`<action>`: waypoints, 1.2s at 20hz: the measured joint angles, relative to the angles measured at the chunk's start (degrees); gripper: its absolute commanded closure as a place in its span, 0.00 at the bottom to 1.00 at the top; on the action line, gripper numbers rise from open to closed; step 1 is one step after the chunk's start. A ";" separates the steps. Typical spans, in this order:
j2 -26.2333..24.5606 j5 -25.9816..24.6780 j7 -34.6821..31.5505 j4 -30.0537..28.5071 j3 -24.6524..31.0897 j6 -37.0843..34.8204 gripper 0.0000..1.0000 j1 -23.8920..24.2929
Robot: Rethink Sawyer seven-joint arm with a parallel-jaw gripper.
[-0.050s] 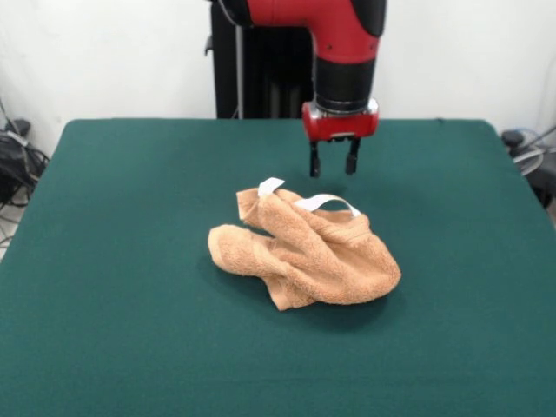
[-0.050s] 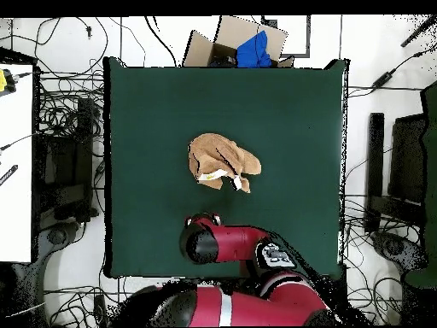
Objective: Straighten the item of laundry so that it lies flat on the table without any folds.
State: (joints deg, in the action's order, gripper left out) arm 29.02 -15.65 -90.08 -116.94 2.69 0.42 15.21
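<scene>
The item of laundry [image 1: 306, 250] is an orange-tan terry towel, crumpled into a folded heap near the middle of the dark green table [image 1: 113, 261]. White tags stick up from its far edge. In the overhead view the towel [image 2: 222, 161] lies bunched on the table [image 2: 282, 111]. My gripper [image 1: 334, 162] hangs open just beyond the towel's far edge and above it, with nothing between its black fingers [image 1: 314, 162]. From above, the arm's end [image 2: 201, 241] hides the gripper.
A cardboard box with blue cloth [image 2: 243, 43] sits past the table's edge opposite the robot. Cables and equipment [image 2: 64, 154] crowd the floor on both sides of the table.
</scene>
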 measured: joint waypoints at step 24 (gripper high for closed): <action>9.30 -0.01 0.00 -6.35 -0.03 -2.32 0.00 1.25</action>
State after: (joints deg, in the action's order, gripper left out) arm 38.33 -15.66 -90.08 -123.28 2.66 -1.90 16.45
